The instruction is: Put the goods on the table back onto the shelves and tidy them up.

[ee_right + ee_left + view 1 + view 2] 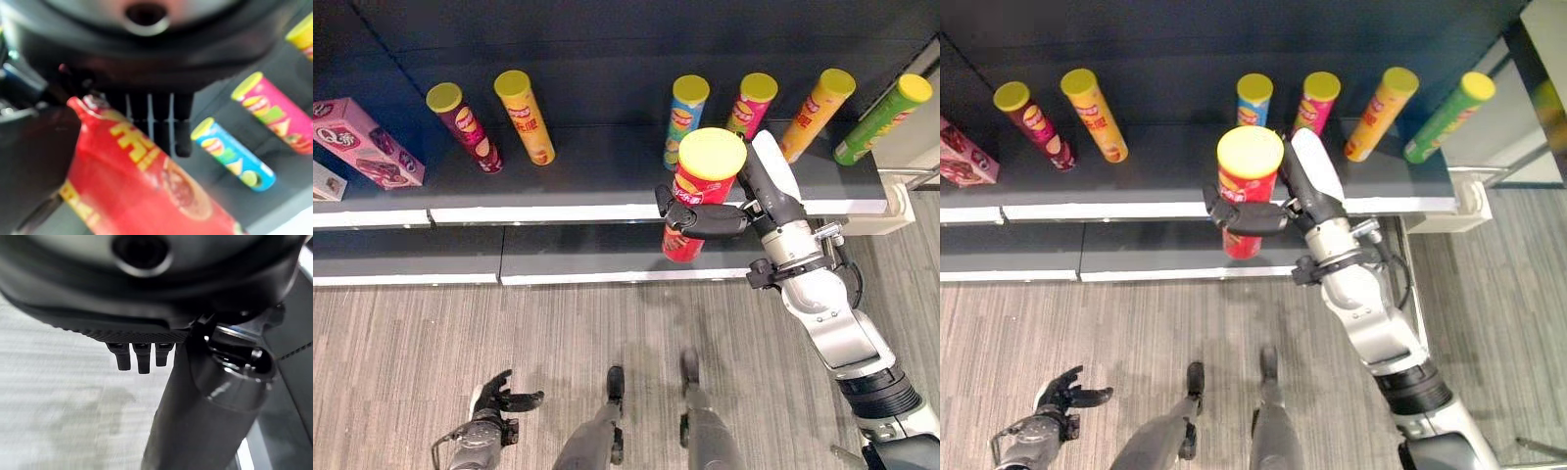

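Observation:
My right hand (717, 219) is shut on a red chip can with a yellow lid (703, 176), held upright in front of the dark shelf (607, 181). The same red can (146, 196) lies across the palm in the right wrist view, fingers (168, 122) curled over it. Several chip cans stand on the shelf: a maroon one (465, 127), an orange one (526, 117), a blue one (683, 116), a pink one (751, 103), another orange one (816, 113) and a green one (881, 119). My left hand (499, 399) hangs low over the floor, fingers relaxed.
A pink box (362, 142) lies at the shelf's left end, with a white box (327, 182) beside it. A lower shelf board (509, 257) runs beneath. A gap on the shelf lies between the orange can and the blue can.

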You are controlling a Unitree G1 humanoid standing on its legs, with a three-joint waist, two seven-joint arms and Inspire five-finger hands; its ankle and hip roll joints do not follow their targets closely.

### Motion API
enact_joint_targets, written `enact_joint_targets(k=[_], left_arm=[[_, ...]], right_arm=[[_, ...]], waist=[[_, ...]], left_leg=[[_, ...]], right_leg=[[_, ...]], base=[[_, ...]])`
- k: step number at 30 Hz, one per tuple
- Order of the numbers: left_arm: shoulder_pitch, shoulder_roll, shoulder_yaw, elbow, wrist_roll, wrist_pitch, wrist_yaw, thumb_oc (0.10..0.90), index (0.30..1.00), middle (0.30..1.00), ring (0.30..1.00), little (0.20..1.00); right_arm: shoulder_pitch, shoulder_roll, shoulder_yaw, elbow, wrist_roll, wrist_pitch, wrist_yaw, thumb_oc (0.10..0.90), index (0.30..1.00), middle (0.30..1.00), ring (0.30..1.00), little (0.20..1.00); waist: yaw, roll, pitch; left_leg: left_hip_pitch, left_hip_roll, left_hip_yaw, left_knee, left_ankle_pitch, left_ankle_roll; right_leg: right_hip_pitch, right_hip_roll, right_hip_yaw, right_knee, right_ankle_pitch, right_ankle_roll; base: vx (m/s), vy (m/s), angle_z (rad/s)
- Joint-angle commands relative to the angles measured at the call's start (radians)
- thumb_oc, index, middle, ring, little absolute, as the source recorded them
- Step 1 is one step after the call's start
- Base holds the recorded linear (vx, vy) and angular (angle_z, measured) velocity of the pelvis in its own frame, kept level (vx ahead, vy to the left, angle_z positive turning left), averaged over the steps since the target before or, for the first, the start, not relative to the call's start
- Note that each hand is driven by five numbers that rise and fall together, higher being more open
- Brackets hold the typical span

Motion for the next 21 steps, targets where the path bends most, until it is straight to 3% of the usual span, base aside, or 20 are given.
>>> enact_joint_targets(k=[1, 5, 6, 12, 21], left_arm=[[0.065, 0.073, -0.044, -0.004, -0.011, -0.007, 0.03, 0.8, 0.9, 0.9, 0.9, 0.9], [0.066, 0.058, -0.068, -0.027, -0.044, -0.014, 0.04, 0.8, 0.9, 0.9, 0.9, 0.9], [0.068, 0.053, -0.083, -0.03, -0.062, -0.015, 0.051, 0.8, 0.9, 0.9, 0.9, 0.9], [0.074, 0.051, -0.106, -0.004, -0.058, -0.018, 0.074, 0.8, 0.9, 0.9, 0.9, 0.9], [0.057, 0.055, -0.14, -0.036, -0.075, -0.04, 0.096, 0.8, 0.9, 0.9, 0.9, 0.9]], right_arm=[[-0.175, 0.001, -0.027, -0.064, -0.027, -0.077, -0.063, 0.4, 0.3, 0.3, 0.3, 0.3], [-0.25, 0.026, 0.009, -0.014, -0.069, -0.068, -0.116, 0.4, 0.3, 0.3, 0.3, 0.3], [-0.316, 0.026, 0.014, 0.03, -0.121, -0.053, -0.173, 0.4, 0.3, 0.3, 0.3, 0.3], [-0.436, 0.013, 0.012, 0.108, -0.265, -0.01, -0.302, 0.4, 0.3, 0.3, 0.3, 0.3], [-0.556, -0.03, -0.031, 0.193, -0.326, 0.029, -0.445, 0.4, 0.3, 0.3, 0.3, 0.3]], waist=[[0.044, -0.015, -0.094], [0.062, 0.002, -0.081], [0.088, 0.017, -0.068], [0.143, 0.053, -0.047], [0.178, 0.082, -0.018]], left_leg=[[-0.012, 0.079, 0.029, 0.011, -0.095, -0.097], [-0.043, 0.083, -0.007, 0.011, -0.082, -0.108], [-0.061, 0.081, -0.027, 0.011, -0.073, -0.112], [-0.102, 0.069, -0.068, 0.011, -0.059, -0.117], [-0.172, 0.05, -0.087, 0.011, -0.049, -0.126]], right_leg=[[0.077, -0.038, -0.028, 0.017, -0.012, 0.032], [0.076, -0.044, -0.061, 0.027, -0.028, 0.026], [0.075, -0.049, -0.083, 0.039, -0.04, 0.025], [0.068, -0.065, -0.127, 0.043, -0.05, 0.029], [0.034, -0.079, -0.141, 0.015, -0.034, 0.04]], base=[[0.0, -0.138, 0.92], [-0.01, -0.081, 0.57], [0.0, -0.064, 0.27], [0.01, -0.023, 0.41], [0.01, 0.011, 0.15]])
